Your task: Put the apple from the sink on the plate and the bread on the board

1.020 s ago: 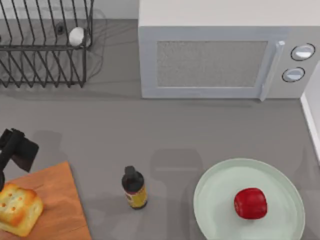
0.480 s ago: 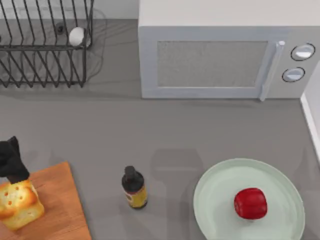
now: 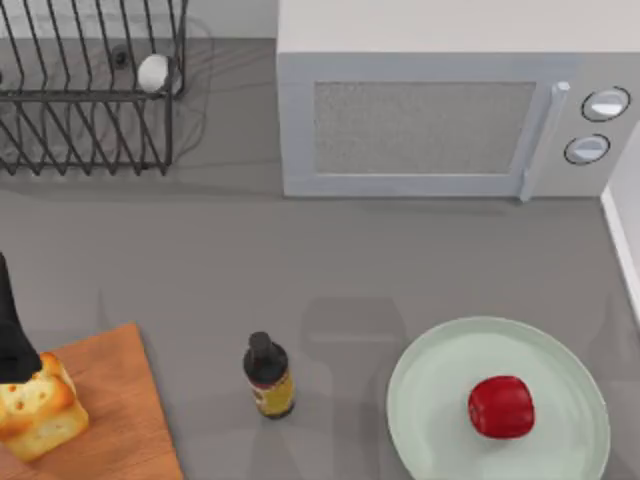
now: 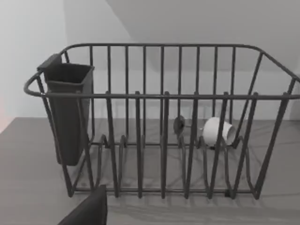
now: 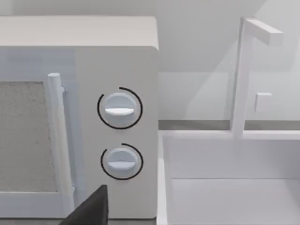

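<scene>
The red apple (image 3: 500, 407) rests on the pale green plate (image 3: 425, 365) at the front right of the table. The toasted bread (image 3: 35, 410) sits on the wooden board (image 3: 115, 400) at the front left. My left gripper (image 3: 12, 335) is a dark shape at the table's left edge, just behind the bread and reaching down to it. A dark part of it also shows in the left wrist view, which faces the dish rack (image 4: 159, 122). A dark part of my right gripper (image 5: 89, 211) shows in the right wrist view, facing the microwave (image 5: 117, 126) and the sink (image 5: 225, 187).
A microwave (image 3: 430, 110) stands at the back. The wire dish rack (image 3: 90, 90) at the back left holds a white cup lying on its side and a dark cutlery holder (image 4: 68, 112). A small dark bottle (image 3: 268, 378) stands between board and plate. The sink's edge (image 3: 625, 230) runs along the right.
My left gripper has slid toward the left edge of the top view and closer to the bread's far side. The bread turned slightly. Apple and plate have not moved.
</scene>
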